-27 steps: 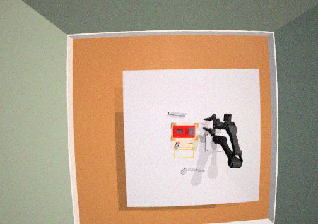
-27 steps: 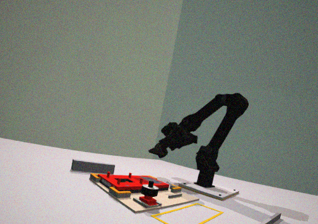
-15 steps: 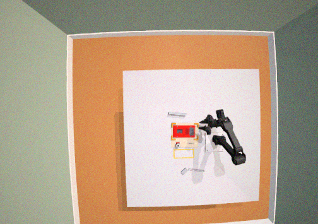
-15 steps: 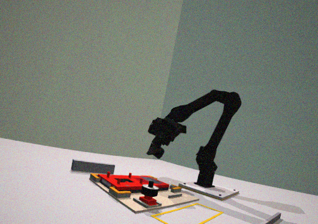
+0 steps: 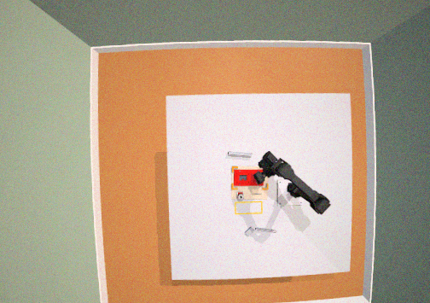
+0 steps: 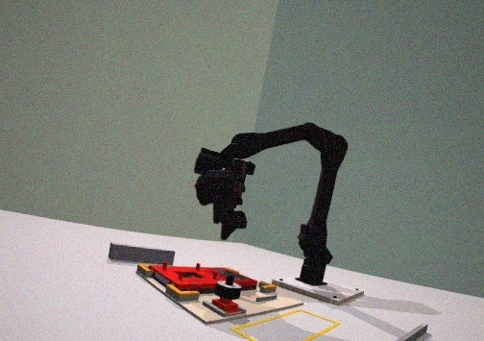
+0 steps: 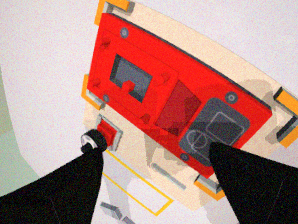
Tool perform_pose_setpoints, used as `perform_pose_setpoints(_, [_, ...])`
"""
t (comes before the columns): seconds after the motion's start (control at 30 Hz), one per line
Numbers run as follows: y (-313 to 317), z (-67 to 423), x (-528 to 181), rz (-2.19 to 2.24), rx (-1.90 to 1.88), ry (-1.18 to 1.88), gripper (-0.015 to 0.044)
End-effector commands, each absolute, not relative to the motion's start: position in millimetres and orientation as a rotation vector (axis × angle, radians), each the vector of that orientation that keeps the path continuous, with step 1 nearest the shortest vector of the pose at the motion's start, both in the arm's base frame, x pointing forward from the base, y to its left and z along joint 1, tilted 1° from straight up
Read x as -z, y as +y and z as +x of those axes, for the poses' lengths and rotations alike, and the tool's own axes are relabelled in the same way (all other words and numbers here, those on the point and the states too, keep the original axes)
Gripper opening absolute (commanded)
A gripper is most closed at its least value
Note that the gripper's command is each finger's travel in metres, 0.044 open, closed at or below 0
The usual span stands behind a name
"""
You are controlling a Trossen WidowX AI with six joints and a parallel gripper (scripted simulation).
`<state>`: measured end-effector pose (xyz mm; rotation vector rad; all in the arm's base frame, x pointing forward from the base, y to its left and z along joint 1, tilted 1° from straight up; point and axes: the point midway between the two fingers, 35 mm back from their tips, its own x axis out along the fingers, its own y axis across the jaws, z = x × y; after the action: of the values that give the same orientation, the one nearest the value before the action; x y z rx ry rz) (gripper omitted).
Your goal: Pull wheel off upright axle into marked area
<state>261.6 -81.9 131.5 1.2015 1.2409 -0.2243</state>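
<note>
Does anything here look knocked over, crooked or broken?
Nothing stands out. The wheel sits upright on its axle on the board, the yellow-outlined area beside it holds nothing, and the gripper hangs open above, touching nothing.

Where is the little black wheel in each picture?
Top: the wheel is a tiny dot just below the red board, above the yellow outline.
Exterior: low in the middle, on its axle, on a red stand at the board's near edge.
Wrist: left of middle, beside the left fingertip.
Shared landmark: the red board.
</note>
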Motion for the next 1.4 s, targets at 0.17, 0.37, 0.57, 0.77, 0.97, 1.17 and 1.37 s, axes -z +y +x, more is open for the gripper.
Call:
perform_pose_setpoints(0.17, [-35,301,-133,1.197,0.53,1.425,0.03])
perform_pose_setpoints(0.37, [9,326,-136,1.161,0.778,1.434,0.03])
perform_pose_setpoints(0.57, [63,343,-140,1.123,0.993,1.339,0.03])
perform_pose_setpoints(0.77, [88,348,-142,1.113,1.063,1.274,0.03])
perform_pose_setpoints(0.97, [95,349,-142,1.114,1.062,1.275,0.03])
perform_pose_setpoints(1.17, [97,350,-137,1.114,1.062,1.275,0.03])
perform_pose_setpoints(1.37, [98,352,-105,1.114,1.062,1.275,0.03])
